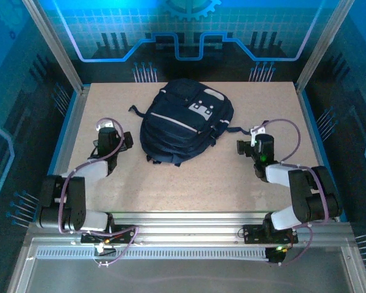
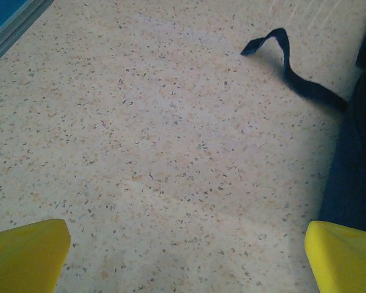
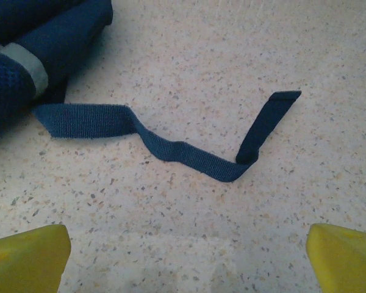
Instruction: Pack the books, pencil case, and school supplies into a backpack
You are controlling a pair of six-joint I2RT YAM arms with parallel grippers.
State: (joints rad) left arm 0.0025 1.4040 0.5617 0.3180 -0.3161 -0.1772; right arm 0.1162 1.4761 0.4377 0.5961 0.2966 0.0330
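Note:
The dark navy backpack (image 1: 184,122) with pale grey stripes and grey patches lies closed at the back middle of the table. My left gripper (image 1: 117,140) hovers just left of it, open with nothing between its yellow fingertips (image 2: 24,253). The bag's side (image 2: 360,159) fills that view's right edge, and a black strap (image 2: 293,79) curls out from it. My right gripper (image 1: 245,148) stands open to the bag's right, its fingertips (image 3: 344,256) spread wide over bare table. A navy strap (image 3: 189,155) trails from the bag (image 3: 43,36) ahead of it. The books, pencil case and school supplies are out of view.
The speckled beige table (image 1: 171,177) is bounded by metal frame posts (image 1: 55,46) and blue panel walls on three sides. An aluminium rail (image 1: 189,223) carrying both arm bases runs along the near edge.

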